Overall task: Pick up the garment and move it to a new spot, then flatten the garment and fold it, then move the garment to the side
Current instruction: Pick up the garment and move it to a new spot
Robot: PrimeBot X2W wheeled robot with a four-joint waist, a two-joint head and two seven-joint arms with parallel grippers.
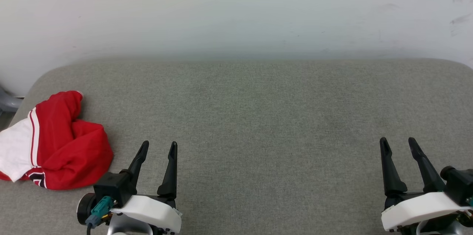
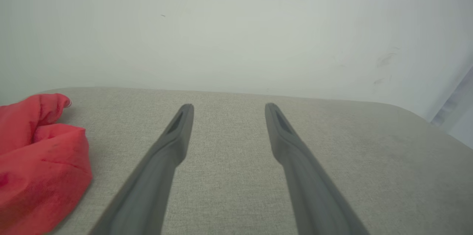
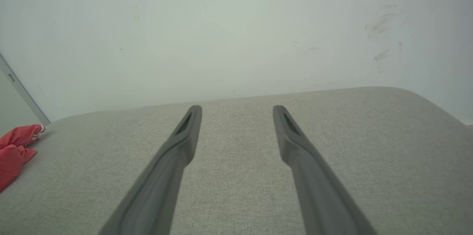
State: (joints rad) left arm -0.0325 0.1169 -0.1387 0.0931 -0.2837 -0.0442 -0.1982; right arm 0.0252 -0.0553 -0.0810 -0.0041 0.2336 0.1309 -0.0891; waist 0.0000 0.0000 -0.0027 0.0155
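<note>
Garment (image 1: 74,150) crumpled, red with white sleeve; both jaws spread wide, empty.

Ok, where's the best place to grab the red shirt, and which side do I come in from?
Grip the puffed red fold of the garment, on the side facing the left gripper, which is open and closest. Come in from the heap's right, fingers angled down. That fold stands up off the grey cushion, so the fingers can probably straddle it; the white sleeve lies flatter.
</note>
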